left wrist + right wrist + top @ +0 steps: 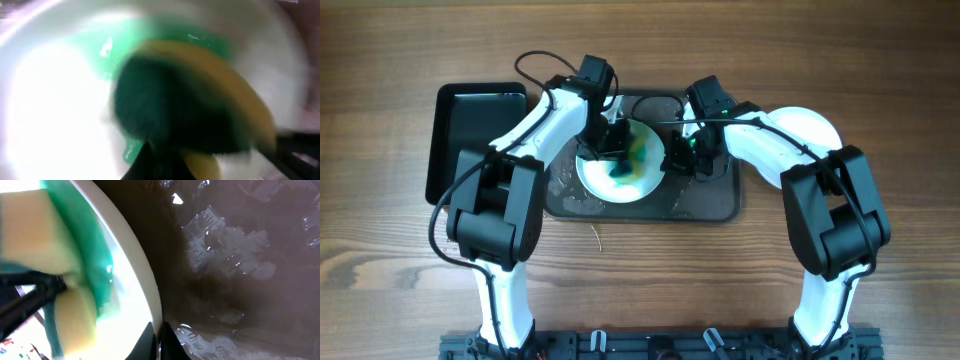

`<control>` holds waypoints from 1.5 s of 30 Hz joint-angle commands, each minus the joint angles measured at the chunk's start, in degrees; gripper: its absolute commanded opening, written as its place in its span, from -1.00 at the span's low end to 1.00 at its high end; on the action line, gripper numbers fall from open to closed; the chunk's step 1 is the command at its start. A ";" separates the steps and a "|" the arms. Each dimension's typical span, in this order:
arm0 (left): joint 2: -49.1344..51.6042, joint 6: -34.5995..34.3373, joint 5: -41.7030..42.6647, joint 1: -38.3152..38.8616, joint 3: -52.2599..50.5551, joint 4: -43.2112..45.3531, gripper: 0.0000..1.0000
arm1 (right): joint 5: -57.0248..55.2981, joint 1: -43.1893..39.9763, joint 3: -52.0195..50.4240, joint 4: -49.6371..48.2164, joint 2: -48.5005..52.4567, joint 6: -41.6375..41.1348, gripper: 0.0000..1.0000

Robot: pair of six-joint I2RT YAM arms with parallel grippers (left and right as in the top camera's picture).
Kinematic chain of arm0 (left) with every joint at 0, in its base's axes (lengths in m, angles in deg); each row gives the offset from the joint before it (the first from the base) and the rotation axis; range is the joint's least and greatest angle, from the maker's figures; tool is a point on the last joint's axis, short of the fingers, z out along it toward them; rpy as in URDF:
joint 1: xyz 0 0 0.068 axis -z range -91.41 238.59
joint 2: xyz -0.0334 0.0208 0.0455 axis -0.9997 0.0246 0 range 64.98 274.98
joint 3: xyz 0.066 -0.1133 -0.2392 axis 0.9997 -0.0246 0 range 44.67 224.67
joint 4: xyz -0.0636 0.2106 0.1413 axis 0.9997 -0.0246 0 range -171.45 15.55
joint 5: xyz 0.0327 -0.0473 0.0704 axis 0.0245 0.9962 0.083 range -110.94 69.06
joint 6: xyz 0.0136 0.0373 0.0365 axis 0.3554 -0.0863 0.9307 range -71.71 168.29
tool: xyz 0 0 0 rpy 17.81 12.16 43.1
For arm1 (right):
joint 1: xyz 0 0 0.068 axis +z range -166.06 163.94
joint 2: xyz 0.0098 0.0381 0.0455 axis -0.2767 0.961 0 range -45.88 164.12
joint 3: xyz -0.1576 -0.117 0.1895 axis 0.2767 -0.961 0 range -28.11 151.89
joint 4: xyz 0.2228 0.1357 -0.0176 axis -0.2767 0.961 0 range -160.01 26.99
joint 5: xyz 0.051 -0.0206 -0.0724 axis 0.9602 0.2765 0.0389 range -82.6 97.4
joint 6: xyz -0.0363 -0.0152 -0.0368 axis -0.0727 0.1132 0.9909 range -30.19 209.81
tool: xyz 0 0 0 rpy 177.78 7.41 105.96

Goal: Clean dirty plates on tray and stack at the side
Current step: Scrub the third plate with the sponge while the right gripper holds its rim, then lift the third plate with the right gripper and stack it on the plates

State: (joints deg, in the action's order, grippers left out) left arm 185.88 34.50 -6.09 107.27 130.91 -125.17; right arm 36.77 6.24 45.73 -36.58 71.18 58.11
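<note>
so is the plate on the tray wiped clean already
No, in the overhead view the plate on the tray has a teal-green smear across its middle.

A round white shallow plate [603,187] lies flat directly under the yellow-and-green sponge [30,230] that the left gripper [615,150] presses onto it. A teal-green smear [640,150] covers its centre and runs out to the right of the sponge, wet and streaked. The plate's right rim passes between the fingers of the right gripper [685,155]. Beneath the plate and both grippers lies a large flat dark grey rectangular tray [712,205] with rounded corners and a low rim. Its bare floor beside the right gripper's fingers is glossy with wet patches. A second white plate [815,125], showing no smear, lies off the tray to the right of the right gripper, partly hidden by that arm.
</note>
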 commanded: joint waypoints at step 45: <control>-13.86 -5.99 -12.74 -9.20 8.63 -11.26 -0.92 | -88.72 23.47 1.46 16.35 -28.70 6.69 -0.91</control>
State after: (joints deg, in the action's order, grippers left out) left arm 171.96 27.64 -19.49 98.00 139.41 -136.58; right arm -35.62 26.72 45.95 -19.88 44.16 62.22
